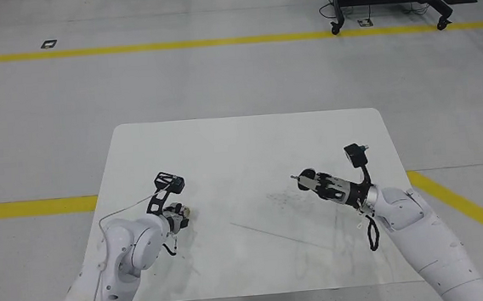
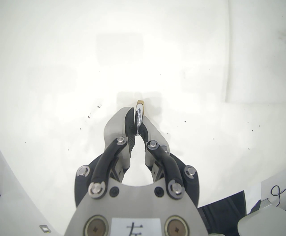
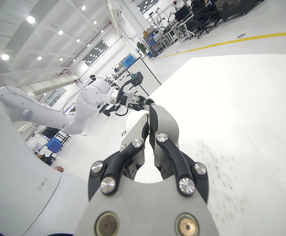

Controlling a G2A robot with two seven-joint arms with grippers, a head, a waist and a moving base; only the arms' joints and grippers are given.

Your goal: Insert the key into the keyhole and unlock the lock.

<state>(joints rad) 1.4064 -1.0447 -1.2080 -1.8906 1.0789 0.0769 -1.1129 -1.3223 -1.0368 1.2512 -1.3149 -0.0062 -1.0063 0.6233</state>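
Left gripper [image 2: 138,116] clamped on lock [image 2: 140,106] — right gripper [image 3: 151,114] pinching key [image 1: 295,178].

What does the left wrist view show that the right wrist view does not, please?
Left wrist view, not the right: the lock, brass and silver, edge-on between the pads of the left end effector. Right wrist view, not the left: the right end effector, pads pressed together, and the room behind. Both: the white table and the left end effector.
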